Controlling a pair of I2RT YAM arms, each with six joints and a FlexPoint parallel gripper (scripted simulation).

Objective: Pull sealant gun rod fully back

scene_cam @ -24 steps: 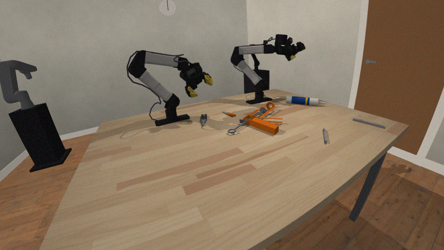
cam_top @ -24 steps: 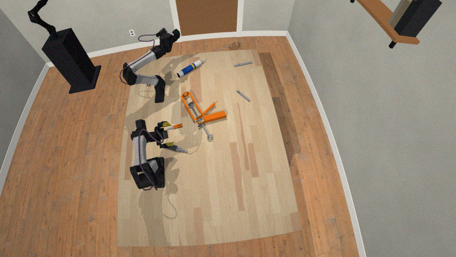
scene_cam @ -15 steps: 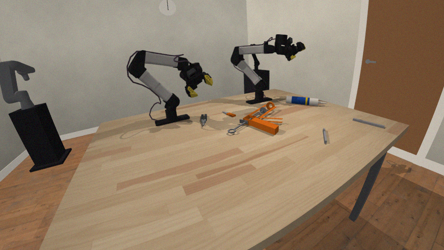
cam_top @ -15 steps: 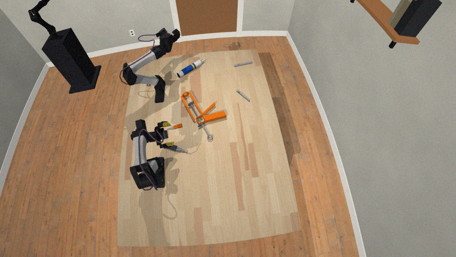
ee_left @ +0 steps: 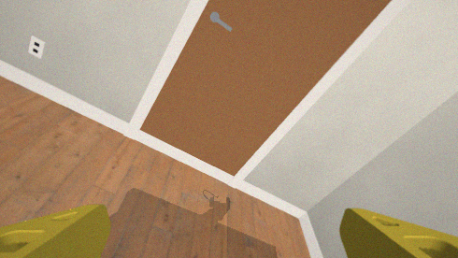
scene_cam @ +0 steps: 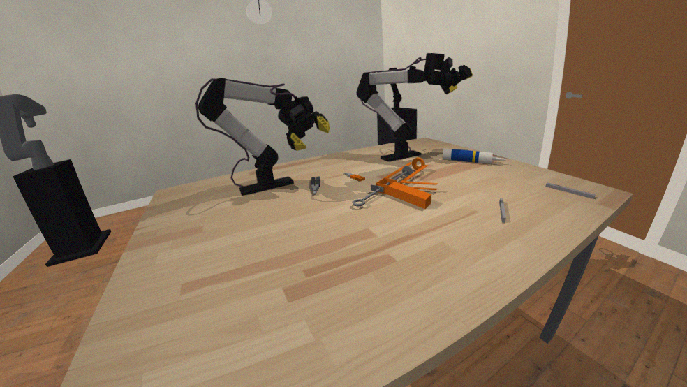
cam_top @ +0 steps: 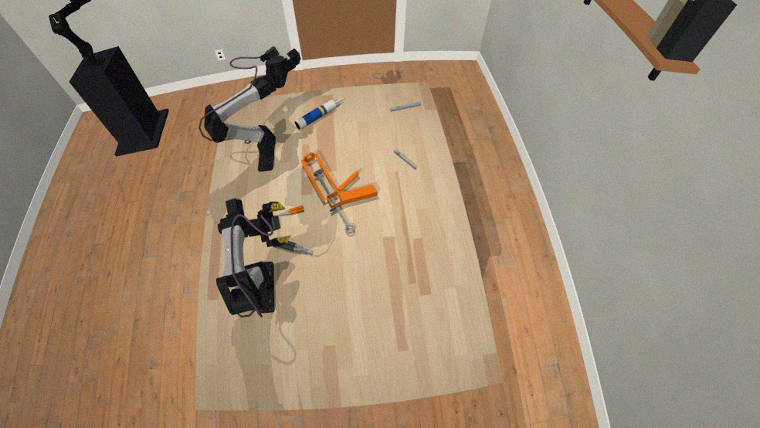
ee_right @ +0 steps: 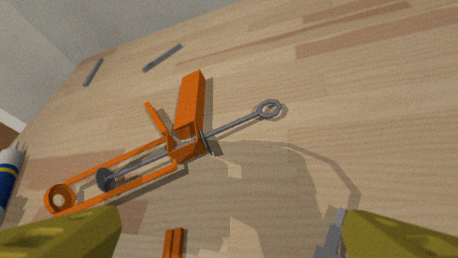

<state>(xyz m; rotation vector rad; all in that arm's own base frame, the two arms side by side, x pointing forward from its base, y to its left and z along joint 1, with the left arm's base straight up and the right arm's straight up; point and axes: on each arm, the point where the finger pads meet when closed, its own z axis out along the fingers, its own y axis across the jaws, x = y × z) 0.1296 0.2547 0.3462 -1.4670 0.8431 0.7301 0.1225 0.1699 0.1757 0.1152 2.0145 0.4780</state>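
Note:
The orange sealant gun [cam_top: 358, 194] [scene_cam: 405, 193] [ee_right: 191, 100] lies on the table. Its grey rod [cam_top: 347, 225] [scene_cam: 370, 195] [ee_right: 234, 124] sticks out behind the handle and ends in a ring. The rod's front disc [cam_top: 317, 173] [ee_right: 105, 179] sits inside the frame, nearer the front ring than the handle. The thumb plate [ee_right: 206, 142] is just behind the handle. My right gripper [cam_top: 279, 223] [scene_cam: 311, 134] [ee_right: 231, 218] is open and empty above the table, beside the gun. My left gripper [cam_top: 283, 56] [scene_cam: 459, 81] [ee_left: 225, 216] is open and empty, raised and facing the door.
An orange-handled tool [cam_top: 296, 209] [scene_cam: 357, 177] [ee_right: 174, 243] and grey pliers [cam_top: 295, 246] [scene_cam: 313, 184] [ee_right: 329, 243] lie near the right gripper. A blue-and-white cartridge [cam_top: 317, 113] [scene_cam: 463, 155] [ee_right: 7, 179] lies beyond the gun's front. Two grey bars [cam_top: 405, 107] [cam_top: 405, 159] lie beyond the handle side.

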